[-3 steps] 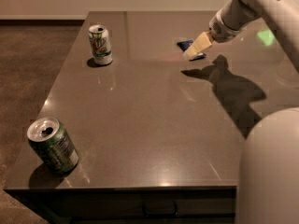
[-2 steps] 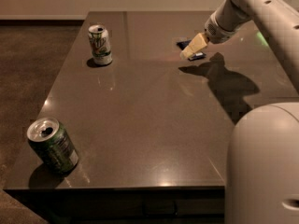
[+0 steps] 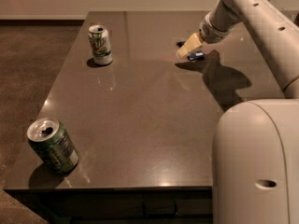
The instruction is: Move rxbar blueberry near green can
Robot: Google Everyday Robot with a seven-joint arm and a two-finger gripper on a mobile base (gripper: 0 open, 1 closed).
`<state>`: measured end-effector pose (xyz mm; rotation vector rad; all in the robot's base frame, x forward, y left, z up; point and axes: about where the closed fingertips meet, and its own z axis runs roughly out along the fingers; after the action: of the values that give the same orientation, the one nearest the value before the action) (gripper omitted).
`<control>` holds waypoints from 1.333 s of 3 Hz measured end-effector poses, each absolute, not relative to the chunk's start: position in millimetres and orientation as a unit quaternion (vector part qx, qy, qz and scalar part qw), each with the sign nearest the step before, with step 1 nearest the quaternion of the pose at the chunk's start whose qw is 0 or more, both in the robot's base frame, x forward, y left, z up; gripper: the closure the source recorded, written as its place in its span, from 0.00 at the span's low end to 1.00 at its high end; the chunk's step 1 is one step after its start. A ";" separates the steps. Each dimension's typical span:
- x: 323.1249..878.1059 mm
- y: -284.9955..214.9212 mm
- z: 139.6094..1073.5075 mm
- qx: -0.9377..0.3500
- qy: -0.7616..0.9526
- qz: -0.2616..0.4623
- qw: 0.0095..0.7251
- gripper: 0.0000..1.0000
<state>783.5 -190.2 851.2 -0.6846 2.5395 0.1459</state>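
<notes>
The end effector [image 3: 184,50], a pale wedge at the tip of the white jointed arm, is at the far right of the dark brown glossy desk [image 3: 140,115], angled down so its tip sits at or just above the surface. Whether it is spread or pressed together I cannot tell. The small flat dark-blue rxbar blueberry wrapper [image 3: 196,56] lies on the desk right at that tip and partly behind it. The low, slanted approach suits a thin bar that offers little height to catch, so this looks like the pick-up stage, though I cannot tell if there is contact.

The dark green drink can [image 3: 52,146] with the silver top stands near the front left corner, well apart from the bar, so nearly the whole diagonal of the desk is left to cross. Its top shows a dark opening, but what it holds is not visible. A white-and-light-green can [image 3: 100,44] stands at the far left, also open on top, contents unseen
</notes>
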 end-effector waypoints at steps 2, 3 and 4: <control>797.0 -185.1 839.9 -0.248 0.937 0.054 0.242 0.00; 801.3 -183.9 835.2 -0.247 0.938 0.054 0.235 0.17; 803.2 -181.1 834.2 -0.251 0.938 0.059 0.234 0.39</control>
<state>803.2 -181.1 834.2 -0.6882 2.5744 0.1629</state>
